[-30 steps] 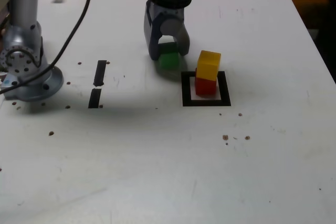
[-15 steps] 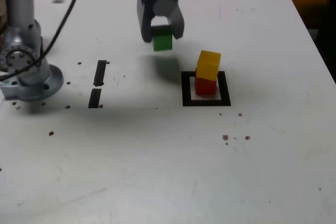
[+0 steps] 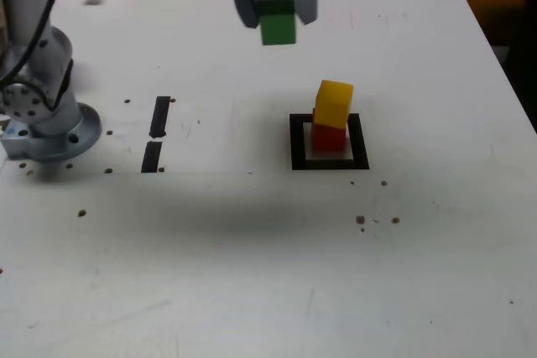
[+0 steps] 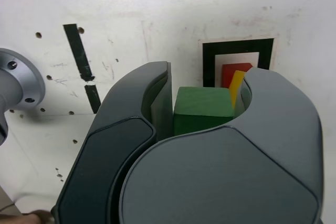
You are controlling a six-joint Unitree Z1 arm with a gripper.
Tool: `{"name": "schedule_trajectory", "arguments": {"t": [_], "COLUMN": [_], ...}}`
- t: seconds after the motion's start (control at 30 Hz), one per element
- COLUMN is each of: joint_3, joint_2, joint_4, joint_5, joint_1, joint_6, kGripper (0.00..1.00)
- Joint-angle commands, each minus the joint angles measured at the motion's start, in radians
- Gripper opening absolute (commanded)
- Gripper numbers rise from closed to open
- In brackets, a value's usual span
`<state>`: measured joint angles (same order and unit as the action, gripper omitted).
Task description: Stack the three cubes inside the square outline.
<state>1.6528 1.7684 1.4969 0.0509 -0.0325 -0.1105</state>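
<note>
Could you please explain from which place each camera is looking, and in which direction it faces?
Exterior view: off the arm, above the table, facing down at a slant; it shows the gripper and the arm's base.
Wrist view: on the wrist, looking past the gripper's fingers toward the table; the base's edge shows too.
Both share the green block, yellow block, red block, square outline and black bars.
</note>
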Motion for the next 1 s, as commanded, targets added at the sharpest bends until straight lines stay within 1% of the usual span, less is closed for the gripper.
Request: {"name": "schedule_trajectory", "arguments": {"t": [0.0, 0.1, 0.23, 0.5, 0.67, 0.8, 0.97], "joint_3": [0.008, 0.016, 0.033, 0.088, 0.102, 0.124, 0.138], "joint_2": [0.005, 0.019, 0.050, 0.121, 0.147, 0.176, 0.190], "joint_4": [0.001, -0.005, -0.015, -0.034, -0.049, -0.055, -0.053], "joint_5": [-0.010, -0.026, -0.038, -0.044, -0.045, -0.061, -0.067], "joint_1": [0.004, 0.007, 0.012, 0.029, 0.033, 0.041, 0.048], "joint_6": [-0.011, -0.027, -0.046, -0.076, -0.085, -0.111, -0.131], "kGripper": [0.15, 0.15, 0.15, 0.15, 0.15, 0.15, 0.15]}}
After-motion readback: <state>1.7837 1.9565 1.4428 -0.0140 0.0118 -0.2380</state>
